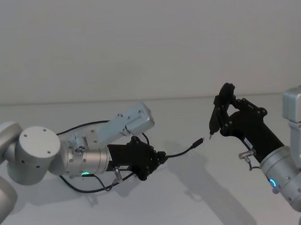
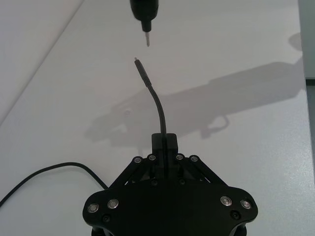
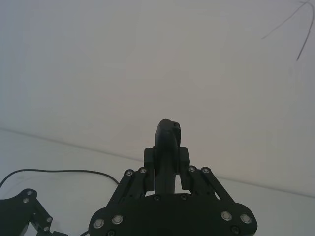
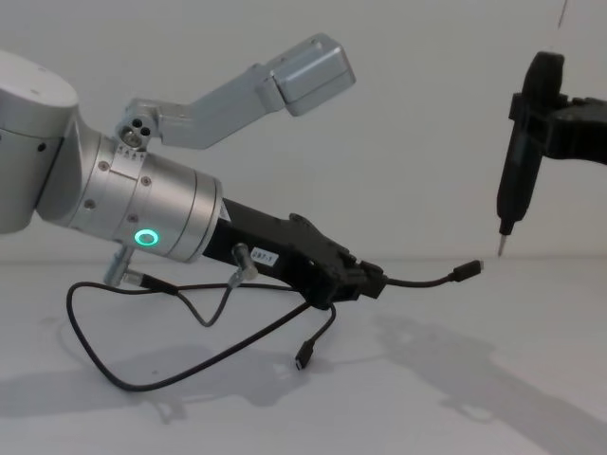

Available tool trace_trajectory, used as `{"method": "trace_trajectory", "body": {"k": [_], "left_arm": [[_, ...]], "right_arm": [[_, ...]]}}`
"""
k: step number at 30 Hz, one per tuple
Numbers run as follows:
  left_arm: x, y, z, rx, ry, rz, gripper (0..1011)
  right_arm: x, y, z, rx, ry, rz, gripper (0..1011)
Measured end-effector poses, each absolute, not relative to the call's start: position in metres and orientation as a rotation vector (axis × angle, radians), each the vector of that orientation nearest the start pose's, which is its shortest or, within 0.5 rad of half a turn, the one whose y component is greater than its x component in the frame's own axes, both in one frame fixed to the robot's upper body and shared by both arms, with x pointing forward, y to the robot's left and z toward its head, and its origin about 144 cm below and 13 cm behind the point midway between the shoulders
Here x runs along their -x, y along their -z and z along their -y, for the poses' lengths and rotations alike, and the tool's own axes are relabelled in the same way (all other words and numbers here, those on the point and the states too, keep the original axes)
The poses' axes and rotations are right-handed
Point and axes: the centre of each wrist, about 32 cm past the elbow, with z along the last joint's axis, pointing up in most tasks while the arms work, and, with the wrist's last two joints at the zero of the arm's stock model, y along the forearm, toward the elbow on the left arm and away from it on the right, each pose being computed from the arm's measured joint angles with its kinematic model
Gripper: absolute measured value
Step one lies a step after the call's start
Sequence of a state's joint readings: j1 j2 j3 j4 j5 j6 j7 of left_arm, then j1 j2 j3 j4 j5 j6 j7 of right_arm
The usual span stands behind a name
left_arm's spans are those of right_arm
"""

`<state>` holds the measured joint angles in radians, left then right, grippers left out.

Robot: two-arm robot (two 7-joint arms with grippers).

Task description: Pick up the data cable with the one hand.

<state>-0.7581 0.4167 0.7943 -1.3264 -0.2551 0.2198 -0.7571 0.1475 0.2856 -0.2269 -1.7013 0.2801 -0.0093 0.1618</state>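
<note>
Grip on the data cable (image 1: 182,151) by the left end effector (image 1: 160,156): fingers (image 2: 171,142) drawn in nearly all the way, nipping the cable a short way back from one plug (image 1: 197,142); held clear of the white counter (image 1: 160,207), with a shadow on the surface underneath; ahead of the left end effector, a short free stub curving out and slightly upward, ending in that plug in mid-air; behind and below the left end effector, the remaining length sagging away under the silver wrist into a wide slack loop (image 4: 123,384) lying along the counter; second plug (image 4: 302,361) dangling just beneath the left end effector, touching the counter or not: cannot tell; farther back from the left end effector along its arm, small white label (image 4: 268,258), green ring light (image 4: 145,237) and short grey wire (image 4: 204,319) drooping from the wrist; beyond the left end effector, past the free plug and higher up, right end effector (image 1: 222,110) clamped shut around a slim dark tool (image 4: 520,161); pointed metal tip (image 4: 501,248) aimed downward, near the plug yet apart from it, a small gap showing between the two; far beyond the left end effector, plain pale wall (image 1: 137,42).
</note>
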Motion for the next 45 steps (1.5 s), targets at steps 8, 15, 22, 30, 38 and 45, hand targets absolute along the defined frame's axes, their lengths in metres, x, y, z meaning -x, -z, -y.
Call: {"method": "trace_trajectory", "body": {"k": [8,15,22,30,38,45], "left_arm": [[-0.592,-1.277,-0.174,-0.468,-0.325,0.246,38],[-0.592,-1.277,-0.174,-0.467,-0.326,0.249,38],[-0.592,-1.278,-0.174,-0.466,-0.326,0.250,38],[-0.592,-1.278,-0.174,-0.465,-0.326,0.251,38],[-0.592,-1.278,-0.174,-0.465,-0.326,0.251,38],[-0.592,-1.278,-0.174,-0.465,-0.326,0.251,38]], "right_arm": [[-0.497,-1.220,0.228,-0.137,1.142,0.183,279],[-0.503,-1.218,0.228,-0.135,1.135,0.179,279],[-0.507,-1.216,0.228,-0.132,1.135,0.175,279],[-0.510,-1.214,0.231,-0.135,1.140,0.169,279],[-0.511,-1.214,0.232,-0.144,1.138,0.160,279],[-0.510,-1.213,0.231,-0.152,1.129,0.149,279]]}}
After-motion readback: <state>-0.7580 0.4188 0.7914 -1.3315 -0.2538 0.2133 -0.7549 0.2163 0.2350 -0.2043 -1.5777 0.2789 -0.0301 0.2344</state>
